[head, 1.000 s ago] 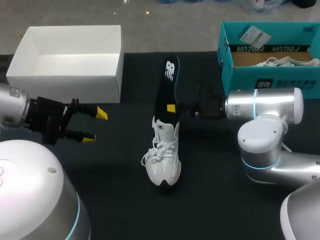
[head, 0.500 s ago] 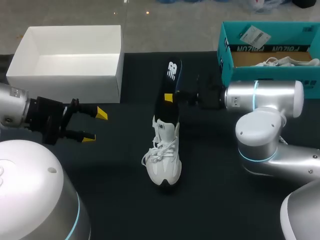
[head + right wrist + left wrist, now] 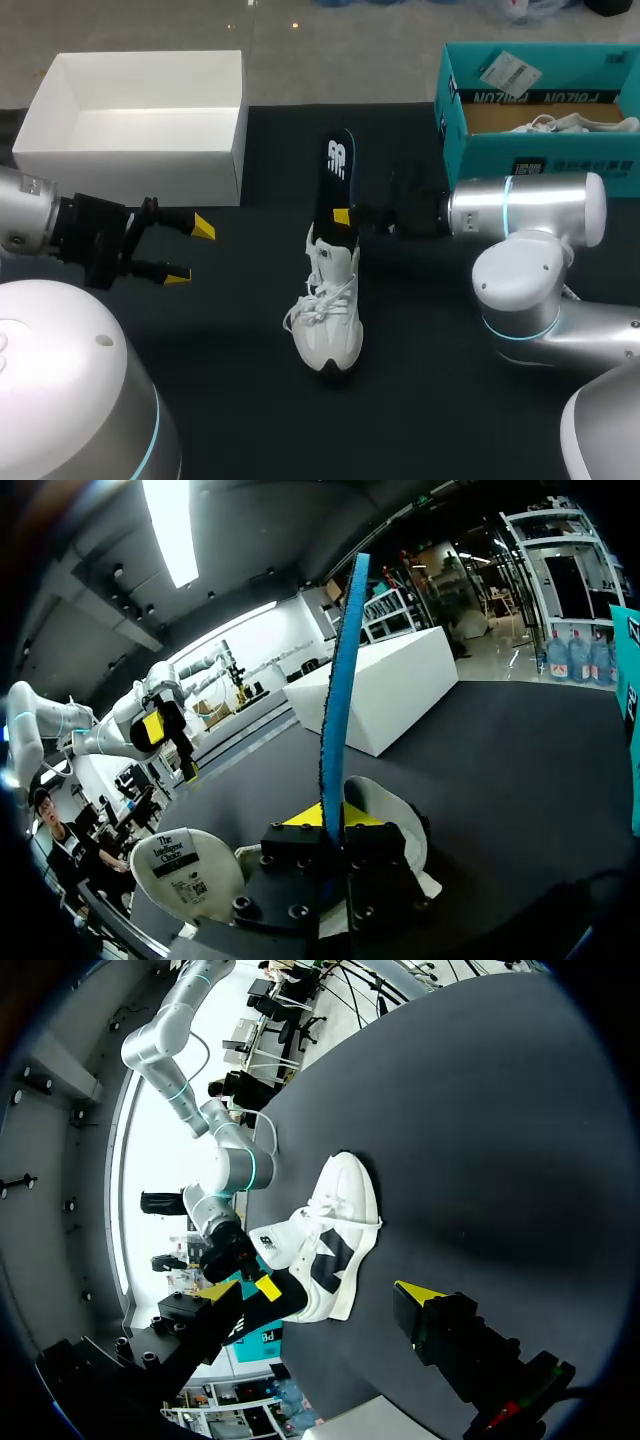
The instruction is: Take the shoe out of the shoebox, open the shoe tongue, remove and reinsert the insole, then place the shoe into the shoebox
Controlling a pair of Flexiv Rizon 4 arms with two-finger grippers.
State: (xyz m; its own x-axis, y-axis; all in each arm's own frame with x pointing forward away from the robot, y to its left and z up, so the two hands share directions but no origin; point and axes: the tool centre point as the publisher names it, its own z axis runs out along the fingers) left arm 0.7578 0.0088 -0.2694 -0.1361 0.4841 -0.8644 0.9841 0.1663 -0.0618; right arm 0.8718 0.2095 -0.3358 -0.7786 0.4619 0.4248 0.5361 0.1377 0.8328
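**Right gripper clamped on the insole**

The right gripper (image 3: 345,216) pinches the dark insole (image 3: 335,190) between its two fingers. The insole rises nearly upright from the heel opening of the white shoe (image 3: 328,310).

The shoe stands on the black table (image 3: 200,380), lengthwise near-to-far with its toe toward the robot, between the white box (image 3: 140,160) and the teal box (image 3: 540,150).

The left gripper (image 3: 190,250) hangs well to the left, fingers apart, holding nothing.
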